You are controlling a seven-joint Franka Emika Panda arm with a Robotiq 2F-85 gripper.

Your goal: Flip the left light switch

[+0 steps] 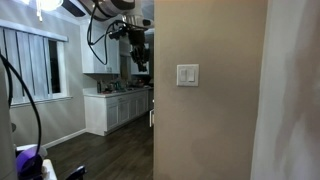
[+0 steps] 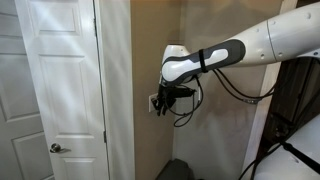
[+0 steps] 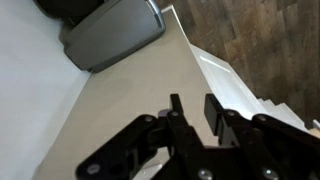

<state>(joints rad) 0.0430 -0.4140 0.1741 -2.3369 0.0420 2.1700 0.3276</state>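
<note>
- Ext. view, facing the wall: left light switch (image 1: 184, 75) = left half of small white wall plate (image 1: 187, 66), on flat tan wall (image 1: 210, 130), approx. mid-height in pic.
- Gripper (image 1: 141, 60) hangs dark under the arm (image 1: 112, 12), up and left of the plate, past the wall's left edge in pic. It does not overlap the switch. Depth between the two: cannot tell. Jaw opening not readable here.
- Room behind: white kitchen cabinets (image 1: 115, 108), window (image 1: 28, 65) w/ vertical blinds, dark wood floor (image 1: 105, 155).
- Ext. view, side-on: white arm (image 2: 270, 40) w/ black band comes in from the right. Gripper (image 2: 160, 100) points down next to the wall plate (image 2: 153, 101) on the tan wall (image 2: 150, 50); tip just beside it, contact cannot tell. Rockers not separable at this angle. Black cables (image 2: 185, 112) loop under the wrist.
- Left of wall: white panel door (image 2: 50, 70) w/ round knob (image 2: 57, 148). At floor level: grey bin (image 2: 180, 170).
- Wrist view: gripper (image 3: 193, 108) at bottom edge, black fingers (image 3: 176, 108) drawn close together, slim gap between, nothing held.
- Tan wall (image 3: 110, 110) fills the middle; wall plate partly in frame at bottom edge, behind the gripper. Grey bin (image 3: 110, 32) at top, wood floor (image 3: 260, 40) top right, white trim (image 3: 230, 80) along the wall's foot.
</note>
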